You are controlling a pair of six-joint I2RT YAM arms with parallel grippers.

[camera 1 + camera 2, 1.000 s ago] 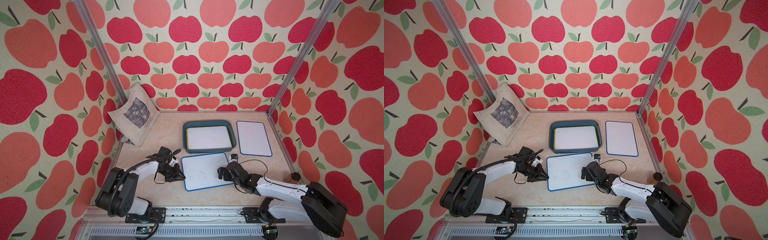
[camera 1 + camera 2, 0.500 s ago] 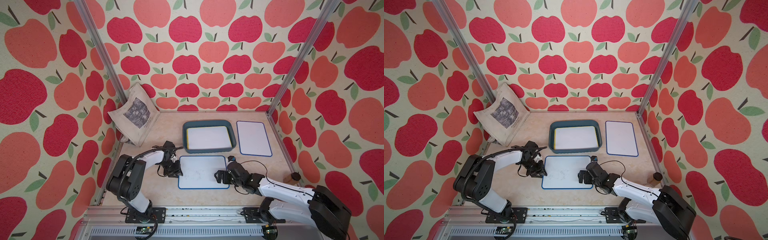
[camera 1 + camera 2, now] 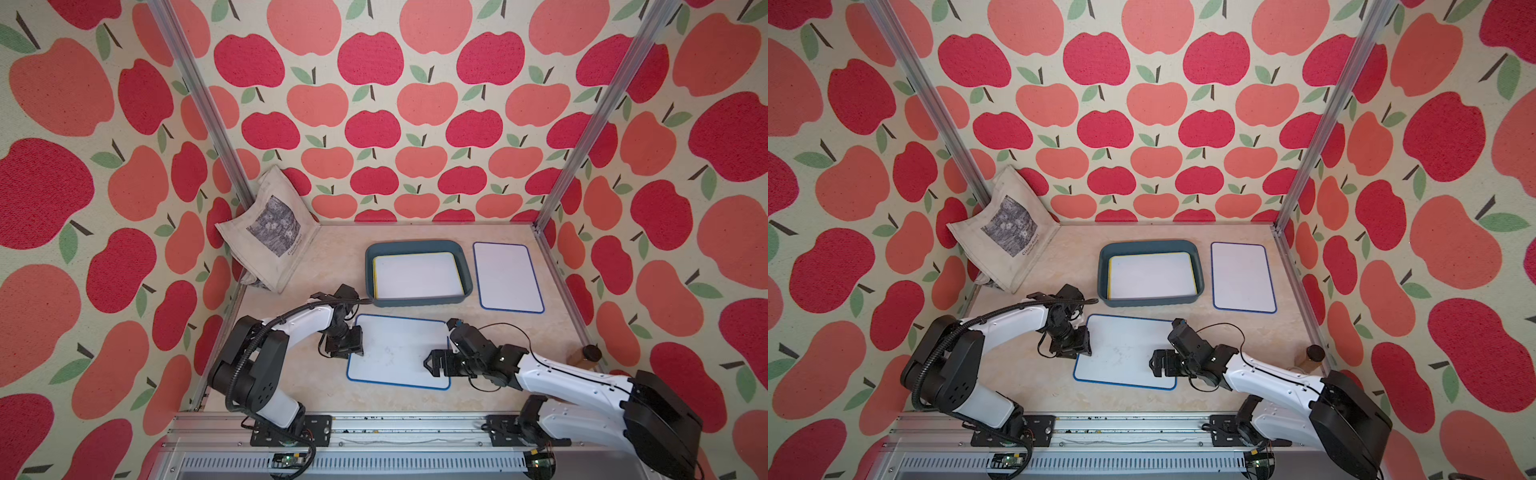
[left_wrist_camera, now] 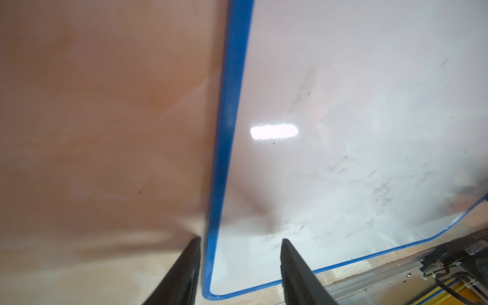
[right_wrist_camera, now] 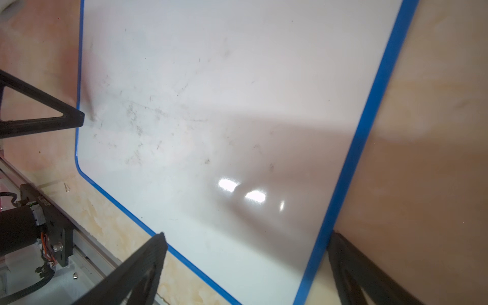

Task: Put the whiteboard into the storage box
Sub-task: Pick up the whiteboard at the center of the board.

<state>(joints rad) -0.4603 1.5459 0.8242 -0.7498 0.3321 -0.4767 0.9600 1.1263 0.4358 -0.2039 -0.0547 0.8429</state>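
- The left gripper [image 4: 240, 239] has its jaws parted, astride the blue edge of the whiteboard [image 4: 343, 105]. One finger is down on the table [image 4: 105, 132] side and the other is over the white face, with nothing pinched between them.
- The right gripper [image 5: 247, 234] is spread wide by a near corner of the same board, one finger over the white face and the other just outside the right edge. It is not clamped on anything.
- The only writing is on the beige tote bag [image 3: 270, 232] propped in the far left corner. It has a black-and-white print with a line of small dark lettering under it, too small for me to read.
- The whiteboard itself is a white panel with a thin blue rim and rounded corners. Its face is glossy with spots of glare, and it is smeared with faint grey marks and scuffs that I cannot read.
- In both top views it lies flat on the table between the two grippers, a little askew. It is outside the storage box [image 3: 415, 246], just in front of it, with a narrow strip of table between them.
- The storage box is a shallow teal tray, and a yellow-edged whiteboard [image 3: 415, 274] lies flat inside it.
- A second blue-edged whiteboard [image 3: 507, 276] lies on the table just to the right of the box.
- A small brown cylinder [image 3: 584, 358] with a dark cap stands at the table's right edge.
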